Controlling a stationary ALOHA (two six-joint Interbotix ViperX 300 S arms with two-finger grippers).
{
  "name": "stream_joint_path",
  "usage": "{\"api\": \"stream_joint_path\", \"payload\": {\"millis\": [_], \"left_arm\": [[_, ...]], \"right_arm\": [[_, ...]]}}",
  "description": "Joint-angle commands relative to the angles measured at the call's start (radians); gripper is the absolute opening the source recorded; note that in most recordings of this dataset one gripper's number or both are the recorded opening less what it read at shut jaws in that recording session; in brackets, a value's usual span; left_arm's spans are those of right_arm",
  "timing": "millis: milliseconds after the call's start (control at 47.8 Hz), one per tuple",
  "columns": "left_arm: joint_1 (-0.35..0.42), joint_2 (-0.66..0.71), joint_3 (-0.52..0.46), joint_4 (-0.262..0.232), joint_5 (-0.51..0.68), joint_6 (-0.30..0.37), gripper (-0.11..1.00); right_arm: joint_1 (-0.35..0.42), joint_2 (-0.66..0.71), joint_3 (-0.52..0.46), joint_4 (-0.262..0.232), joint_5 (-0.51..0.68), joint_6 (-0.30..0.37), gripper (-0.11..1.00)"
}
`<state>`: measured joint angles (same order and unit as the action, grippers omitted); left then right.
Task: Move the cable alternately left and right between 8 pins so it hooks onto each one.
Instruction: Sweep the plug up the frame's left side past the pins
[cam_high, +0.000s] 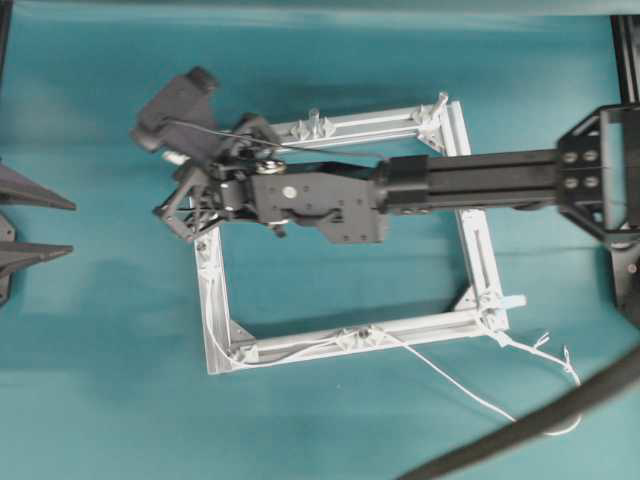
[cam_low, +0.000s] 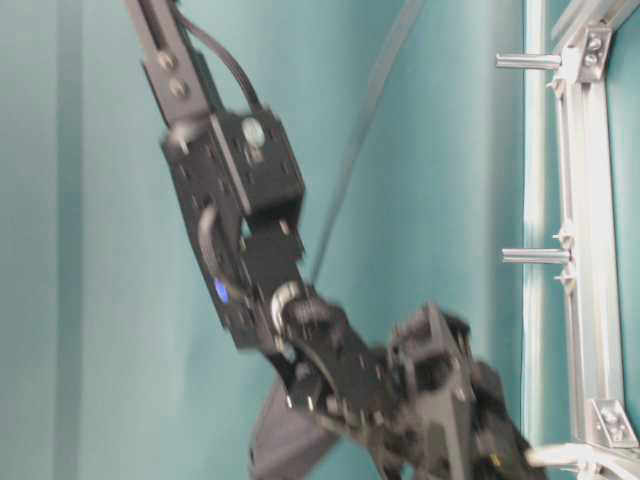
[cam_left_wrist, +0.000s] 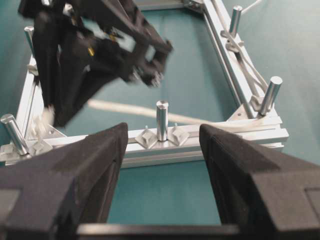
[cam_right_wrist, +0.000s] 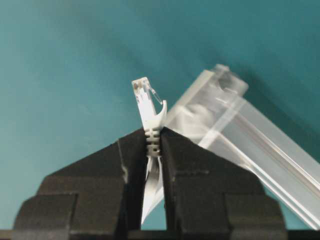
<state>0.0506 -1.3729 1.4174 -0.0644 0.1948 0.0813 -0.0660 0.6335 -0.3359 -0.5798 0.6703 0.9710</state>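
The square silver frame (cam_high: 480, 260) lies mid-table with short pins (cam_left_wrist: 161, 120) standing on it. The white cable (cam_high: 450, 378) comes in from the lower right and runs along the frame's near rail. In the left wrist view the cable (cam_left_wrist: 125, 107) crosses behind the middle pin as a blurred band. My right gripper (cam_right_wrist: 153, 135) is shut on the cable's small plug end (cam_right_wrist: 146, 97), above the frame's far-left corner, and the right arm (cam_high: 330, 195) reaches across the frame. My left gripper (cam_left_wrist: 162, 131) stands open and empty just left of the frame, facing that middle pin.
A thick dark hose (cam_high: 540, 425) crosses the lower right corner of the table. The right arm's dark base (cam_high: 610, 180) stands at the right edge. In the table-level view two pins (cam_low: 535, 256) jut from the frame behind the blurred right arm (cam_low: 250, 230).
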Motion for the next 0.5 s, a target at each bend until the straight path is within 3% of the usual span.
{"api": "stream_joint_path", "payload": {"millis": [0, 167, 481], "left_arm": [[0.0, 0.009, -0.012, 0.003, -0.005, -0.002, 0.6], [0.0, 0.008, -0.012, 0.003, -0.005, -0.002, 0.6], [0.0, 0.009, -0.012, 0.003, -0.005, -0.002, 0.6]], "right_arm": [[0.002, 0.002, -0.077, 0.044, -0.011, -0.071, 0.1], [-0.012, 0.044, -0.147, 0.092, -0.011, -0.167, 0.1], [-0.097, 0.107, -0.296, 0.098, -0.009, -0.17, 0.1]]}}
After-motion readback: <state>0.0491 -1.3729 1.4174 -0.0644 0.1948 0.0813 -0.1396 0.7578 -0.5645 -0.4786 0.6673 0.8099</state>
